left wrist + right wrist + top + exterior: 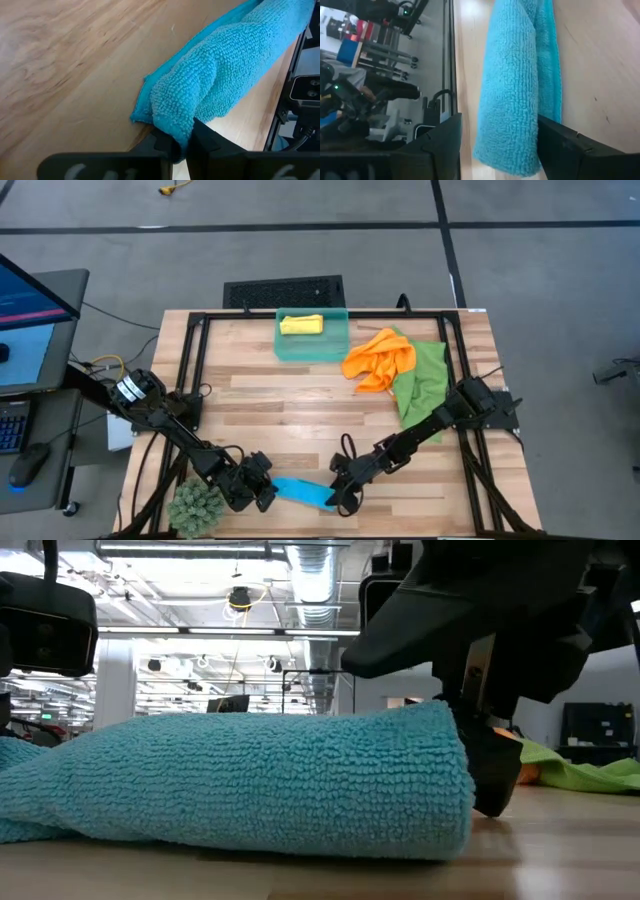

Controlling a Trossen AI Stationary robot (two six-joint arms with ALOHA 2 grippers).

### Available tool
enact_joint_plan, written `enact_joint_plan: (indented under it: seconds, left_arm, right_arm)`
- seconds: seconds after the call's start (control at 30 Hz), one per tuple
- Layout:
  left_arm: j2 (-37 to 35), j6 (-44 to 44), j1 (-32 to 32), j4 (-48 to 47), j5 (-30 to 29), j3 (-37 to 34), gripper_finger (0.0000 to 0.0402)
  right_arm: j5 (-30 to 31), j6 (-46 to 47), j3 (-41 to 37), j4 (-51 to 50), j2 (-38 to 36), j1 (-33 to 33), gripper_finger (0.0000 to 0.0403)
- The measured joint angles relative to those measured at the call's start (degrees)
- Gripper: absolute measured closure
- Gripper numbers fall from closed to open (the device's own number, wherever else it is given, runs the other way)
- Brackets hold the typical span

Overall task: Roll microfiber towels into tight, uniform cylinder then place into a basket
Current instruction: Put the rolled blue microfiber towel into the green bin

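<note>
I'm watching the blue towel point(302, 492) lying rolled at the bottom centre of the high view, near the table's point(290, 395) front edge; its long axis is running left-right w/ a slight tilt, left end higher in frame. Both arms are sitting at its ends; the left gripper point(262, 486) is pinching the left end, fingers point(165, 145) nipped tight on a fold of the cloth in its wrist view; the right gripper point(338, 498) is standing wide, fingers point(570, 145) straddling the right end w/o squeezing, roll passing between them. So the roll is lying straight between the two tools, each one on an end; neither's nearer really.

The basket point(312, 335) is sitting at top centre, well apart from the roll, w/ the yellow towel point(301, 325) already in it; orange towel point(380, 360) and green towel point(425, 380) are bunched loose to its right. My read: I'm needing the right one to close on its end next, then both carrying the roll up-frame, axis kept level; risk is the roll loosening if one end's leading.
</note>
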Motion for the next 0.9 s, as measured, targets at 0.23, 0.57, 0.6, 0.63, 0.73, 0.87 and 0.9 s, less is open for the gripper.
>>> enact_joint_plan:
  seconds: [0.23, 0.57, 0.6, 0.63, 0.73, 0.87, 0.9]
  left_arm:
    - [0.00, 0.00, 0.01, 0.05, 0.44, 0.02, 0.0387]
    - [0.13, -2.75, -0.28, 1.23, -3.72, -0.03, 0.0390]
    - [0.13, -3.00, -0.27, 1.60, -4.15, -0.04, 0.0391]
    - [0.13, -3.15, -0.23, 1.87, -4.26, -0.05, 0.0392]
    - [0.13, -3.93, -0.09, 1.95, -4.69, -0.07, 0.0392]
    - [0.13, -4.46, -0.09, 2.02, -5.09, -0.07, 0.0391]
    - [0.13, -4.46, -0.09, 2.06, -5.11, -0.07, 0.0391]
  right_arm:
    - [-0.37, -0.13, 0.62, -3.72, 0.10, 0.15, 0.0148]
    - [-2.14, -2.88, 0.55, -7.66, 0.03, 0.11, 0.0148]
    - [-2.89, -2.98, 0.53, -7.68, 0.03, 0.08, 0.0148]
    - [-3.49, -2.96, 0.53, -7.72, 0.03, 0.07, 0.0148]
    - [-4.54, -2.98, 0.51, -7.78, 0.01, 0.02, 0.0148]
    - [-4.60, -3.47, 0.44, -7.79, 0.01, 0.02, 0.0148]
    - [-4.71, -4.23, 0.42, -7.90, 0.01, 0.04, 0.0148]
